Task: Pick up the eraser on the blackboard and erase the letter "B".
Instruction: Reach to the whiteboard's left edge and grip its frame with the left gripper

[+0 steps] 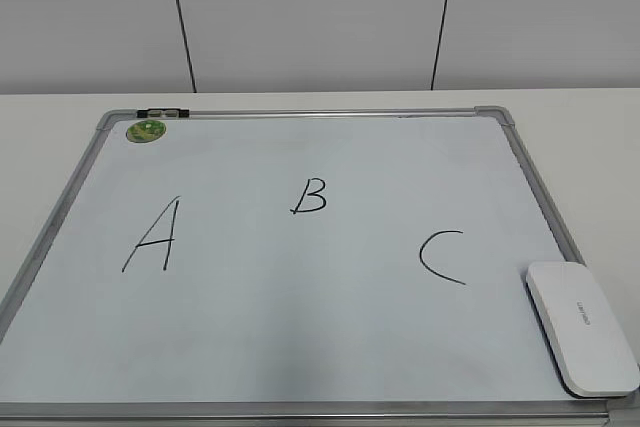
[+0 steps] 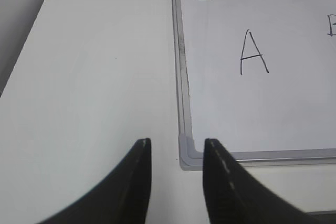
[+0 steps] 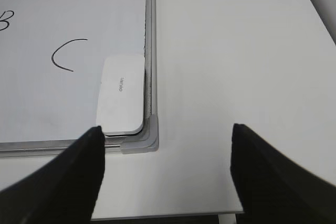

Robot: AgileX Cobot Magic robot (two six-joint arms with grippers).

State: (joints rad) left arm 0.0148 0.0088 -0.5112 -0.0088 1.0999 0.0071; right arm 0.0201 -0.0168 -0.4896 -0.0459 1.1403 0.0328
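The blackboard (image 1: 300, 327), a white board with a silver frame, lies flat on the table. The letter "B" (image 1: 310, 196) is written in black near its middle, between "A" (image 1: 153, 236) and "C" (image 1: 442, 256). The eraser (image 1: 581, 326), a flat white block, lies on the board's near right corner; it also shows in the right wrist view (image 3: 122, 93). My right gripper (image 3: 166, 129) is open wide and empty, above the bare table just off that corner. My left gripper (image 2: 177, 145) is open and empty over the board's near left corner cap (image 2: 188, 153). Neither gripper shows in the exterior view.
A small green round magnet (image 1: 146, 130) and a black clip (image 1: 163, 112) sit at the board's far left corner. The white table (image 3: 236, 51) extends right of the board, and its near edge (image 3: 173, 215) shows below my right gripper. A grey wall stands behind.
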